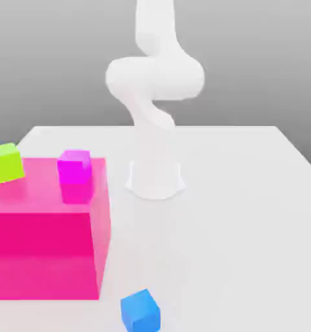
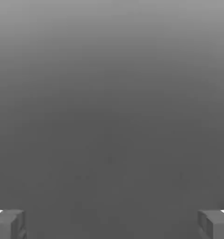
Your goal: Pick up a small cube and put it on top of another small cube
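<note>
**Mia:** Where is the blue cube (image 1: 140, 311)?

**Tom:** It sits on the white table (image 1: 248, 214), at the front of the exterior view, just past the corner of the big pink block (image 1: 44, 249); nothing is touching it.

**Mia:** And the purple cube (image 1: 74, 166)?

**Tom:** Up on top of the pink block, near its edge on the exterior view's right; a green cube (image 1: 6, 162) sits up there too, well apart from it.

**Mia:** Is the gripper (image 2: 112, 225) holding anything?

**Tom:** No; in the hand view its two fingertips (image 2: 8, 224) are far apart, wide, with nothing between them; I think the job has not really begun.

**Mia:** So how should it do the first bit well?

**Tom:** I would bring the hand right over the blue cube; turn it so the fingers face two flat sides; go down slowly; squeeze the middle, not a corner.

**Mia:** What could go wrong?

**Tom:** It could bump the pink block; later it must lift high enough to clear it.
</note>
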Robot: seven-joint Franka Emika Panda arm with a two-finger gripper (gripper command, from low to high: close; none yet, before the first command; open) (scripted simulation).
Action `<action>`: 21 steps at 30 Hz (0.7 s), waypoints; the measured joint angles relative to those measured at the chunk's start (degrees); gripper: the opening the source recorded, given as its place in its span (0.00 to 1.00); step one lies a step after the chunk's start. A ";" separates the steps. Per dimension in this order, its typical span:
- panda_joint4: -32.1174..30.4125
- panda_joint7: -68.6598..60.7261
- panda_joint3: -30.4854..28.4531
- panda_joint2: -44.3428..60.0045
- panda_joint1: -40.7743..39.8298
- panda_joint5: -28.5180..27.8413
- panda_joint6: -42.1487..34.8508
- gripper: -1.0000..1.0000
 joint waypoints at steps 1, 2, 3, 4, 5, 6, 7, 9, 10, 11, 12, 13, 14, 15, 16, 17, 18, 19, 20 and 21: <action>-0.36 2.13 0.40 2.26 -0.57 0.06 0.86 0.50; -0.72 4.13 0.94 4.41 -1.29 0.23 1.72 0.50; -1.07 6.11 1.44 6.53 -1.95 0.34 2.56 0.50; -1.43 8.06 1.94 8.61 -2.59 0.44 3.42 0.50; -1.77 10.07 2.46 10.69 -3.23 0.49 4.24 0.50; -2.12 12.06 2.96 12.77 -3.84 0.51 5.08 0.50; -2.46 14.14 3.41 14.84 -4.39 0.44 5.89 0.50; -3.15 18.31 4.38 18.98 -5.53 0.26 7.54 0.50; -3.50 20.46 4.80 21.05 -6.03 0.09 8.36 0.50; -3.84 22.62 5.18 23.13 -6.50 -0.12 9.19 0.50; -4.19 24.81 5.54 25.21 -6.94 -0.37 10.01 0.50; -4.53 27.04 5.82 27.30 -7.31 -0.67 10.84 0.50; -4.87 29.28 6.07 29.38 -7.66 -0.98 11.66 0.50; -5.22 31.55 6.23 31.47 -7.91 -1.34 12.48 0.50; -5.56 33.83 6.34 33.56 -8.13 -1.71 13.31 0.50; -5.90 36.06 6.61 35.65 -8.58 -2.03 14.10 0.50; -6.24 38.32 6.62 37.74 -8.78 -2.39 14.92 0.50; -6.59 40.63 6.56 39.83 -8.90 -2.78 15.75 0.50; -6.93 42.89 6.38 41.92 -8.90 -3.12 16.58 0.50; -7.28 45.12 6.13 44.01 -8.75 -3.42 17.40 0.50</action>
